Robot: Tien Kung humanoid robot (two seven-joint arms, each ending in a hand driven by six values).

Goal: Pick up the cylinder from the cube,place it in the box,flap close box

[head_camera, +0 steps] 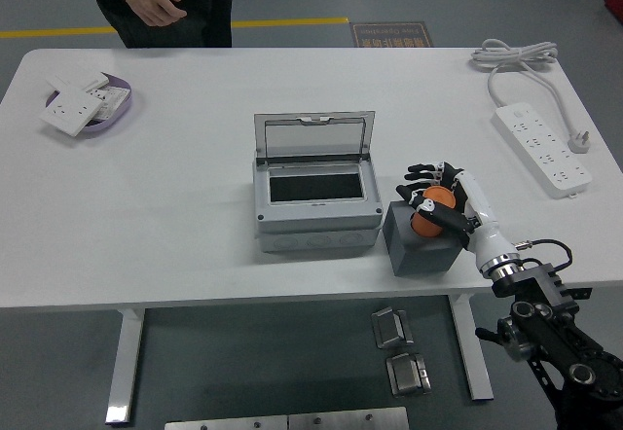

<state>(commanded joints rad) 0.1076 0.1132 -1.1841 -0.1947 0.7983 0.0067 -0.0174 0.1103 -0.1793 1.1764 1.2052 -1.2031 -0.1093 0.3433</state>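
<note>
An orange cylinder [428, 218] stands on a dark grey cube [421, 243] near the table's front edge. My right hand [435, 197] has its fingers curled around the cylinder from the right and behind. A grey box [315, 208] sits left of the cube with its clear lid [313, 138] flipped up and its dark inside showing. My left arm is out of view.
A white power strip [542, 147] with a coiled cable [514, 56] lies at the right. A purple tray [109, 109] holding white sockets sits at the far left. A person [156, 0] in dark clothes stands at the far side, hands off the table.
</note>
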